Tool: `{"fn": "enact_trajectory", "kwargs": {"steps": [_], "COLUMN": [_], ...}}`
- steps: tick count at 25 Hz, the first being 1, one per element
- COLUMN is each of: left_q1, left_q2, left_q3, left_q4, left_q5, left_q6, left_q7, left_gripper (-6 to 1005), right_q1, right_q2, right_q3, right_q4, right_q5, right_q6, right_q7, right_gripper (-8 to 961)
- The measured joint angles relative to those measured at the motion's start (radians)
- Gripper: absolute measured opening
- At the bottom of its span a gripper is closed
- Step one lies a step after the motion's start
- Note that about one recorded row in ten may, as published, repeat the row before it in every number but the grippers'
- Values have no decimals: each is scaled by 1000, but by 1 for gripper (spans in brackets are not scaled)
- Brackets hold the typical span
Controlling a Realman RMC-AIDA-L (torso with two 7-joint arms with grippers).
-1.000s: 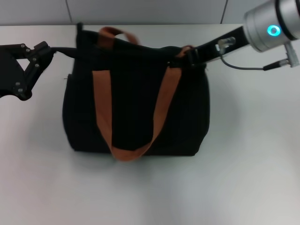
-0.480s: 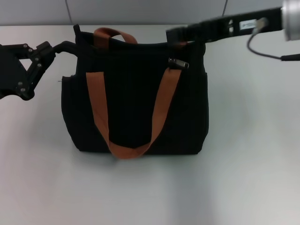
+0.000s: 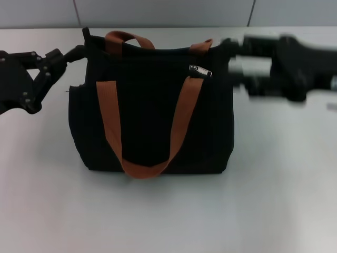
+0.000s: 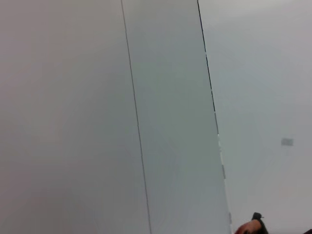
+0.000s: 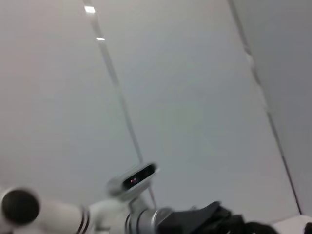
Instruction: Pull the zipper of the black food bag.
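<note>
The black food bag stands upright in the middle of the white table, one orange-brown strap draped down its front, the other at the back of its top. The zipper, a small silver tab, lies at the bag's top right near the strap. My left gripper reaches in from the left and is shut on the bag's top left corner. My right gripper is a dark blur just right of the bag's top right corner, clear of the zipper. A sliver of orange strap shows in the left wrist view.
The white table stretches in front of the bag and to both sides. A grey panelled wall runs behind it. The right wrist view shows the wall and a white arm segment.
My right arm has swung from over the bag's top edge to the bag's right side and is blurred with motion. The zipper tab, bag and left gripper stay put.
</note>
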State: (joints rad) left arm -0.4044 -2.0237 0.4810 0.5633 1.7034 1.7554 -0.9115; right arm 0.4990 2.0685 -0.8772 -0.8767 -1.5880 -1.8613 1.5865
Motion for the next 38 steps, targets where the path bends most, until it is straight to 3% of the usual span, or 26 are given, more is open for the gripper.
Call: {"fn": "enact_trajectory", "kwargs": {"steps": [1, 2, 7, 14, 16, 21, 22, 24, 26, 27, 31, 38], "left_q1": [0, 0, -1, -12, -16, -27, -18, -12, 5, 18, 28, 36], "left_q2": [0, 3, 13, 72, 74, 51, 32, 22, -2, -24, -37, -25], "left_q3": [0, 3, 12, 3, 1, 47, 145, 198, 289, 334, 339, 346], "left_q4": [0, 1, 32, 69, 69, 68, 61, 56, 43, 24, -22, -96], "left_q5": [0, 13, 62, 60, 57, 57, 61, 62, 79, 123, 182, 206], "left_q6": [0, 4, 28, 174, 192, 242, 250, 247, 232, 201, 143, 106], "left_q7": [0, -48, -192, -385, -396, -331, -250, -208, -132, -81, -40, 15], "left_gripper": [93, 98, 123, 159, 289, 540, 587, 655, 724, 758, 757, 757], "right_q1": [0, -20, -46, -47, -47, -43, -42, -43, -44, -44, -40, -36], "right_q2": [0, 0, 9, 10, 10, 10, 10, 10, 10, 10, 10, 13], "right_q3": [0, -10, -14, -20, -20, -20, -20, -21, -21, -21, -21, -30], "right_q4": [0, 63, 176, 210, 228, 299, 326, 355, 370, 401, 443, 483], "right_q5": [0, -31, -109, -163, -182, -187, -188, -194, -199, -218, -256, -270], "right_q6": [0, -15, -3, 1, 20, 49, 49, 51, 55, 68, 100, 140], "right_q7": [0, -123, -320, -373, -396, -476, -512, -552, -572, -609, -655, -695], "right_gripper": [641, 690, 692, 694, 695, 695, 695, 694, 694, 694, 699, 717]}}
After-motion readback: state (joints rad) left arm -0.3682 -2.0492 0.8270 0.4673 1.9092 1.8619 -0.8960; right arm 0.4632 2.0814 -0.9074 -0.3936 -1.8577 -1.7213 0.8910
